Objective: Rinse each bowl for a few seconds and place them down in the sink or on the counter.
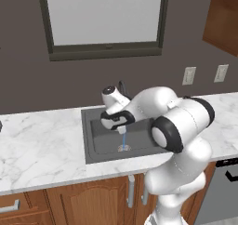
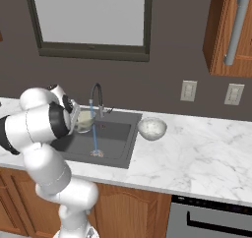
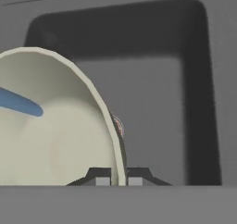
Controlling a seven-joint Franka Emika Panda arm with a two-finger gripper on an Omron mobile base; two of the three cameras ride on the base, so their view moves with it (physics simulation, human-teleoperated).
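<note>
End effector (image 3: 118, 180) is closed narrow on the rim of the olive-beige bowl (image 3: 51, 126); in the hand view the two finger tips (image 3: 102, 180) pinch the bowl's wall from either side, with the cream interior turned to the left of the fingers. The bowl (image 2: 84, 121) hangs above the sink (image 2: 110, 133), just beyond the end effector on the faucet side in the right base view. A thin blue water stream (image 2: 93, 129) falls from the faucet (image 2: 96, 97) right beside the held bowl and lands on the basin floor near the drain (image 2: 97, 153); in the hand view a blue streak crosses the bowl's inside. Below and ahead of the end effector lies the dark basin floor. The whitish-grey marbled bowl (image 2: 152, 128) sits upright on the table (image 2: 206, 153), well apart from the end effector, just past the sink's right edge in the right base view.
</note>
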